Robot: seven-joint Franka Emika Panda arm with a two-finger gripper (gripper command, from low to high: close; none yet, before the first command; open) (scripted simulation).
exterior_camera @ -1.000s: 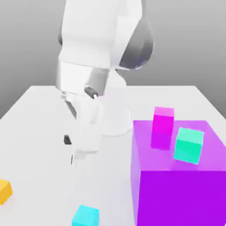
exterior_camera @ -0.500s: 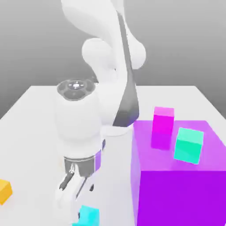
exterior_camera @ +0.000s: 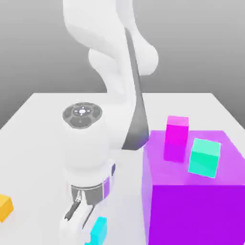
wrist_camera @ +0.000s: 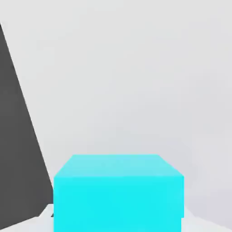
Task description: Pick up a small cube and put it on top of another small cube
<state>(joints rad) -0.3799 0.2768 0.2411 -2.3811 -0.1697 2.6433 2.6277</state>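
The small cyan cube (exterior_camera: pixel 100 230) lies on the white table (exterior_camera: pixel 38 124) near its front edge. My gripper (exterior_camera: pixel 90 235) has come down over it, pointing straight down, and is closed on it; one white finger (exterior_camera: pixel 72 230) stands just to the exterior view's left of the cube and hides part of it. In the hand view the cyan cube (wrist_camera: pixel 118 192) sits very close, between the jaws and resting on the table.
A big purple block (exterior_camera: pixel 191 201) stands on the exterior view's right, carrying a magenta cube (exterior_camera: pixel 177 129) and a mint-teal cube (exterior_camera: pixel 205 157). An orange cube (exterior_camera: pixel 5 208) lies at the left edge. The arm's base (exterior_camera: pixel 129 129) rises behind.
The arm swung forward and dropped from mid-table to the cyan cube; over the last half second the hand sank lower, so a finger now covers part of the cube.
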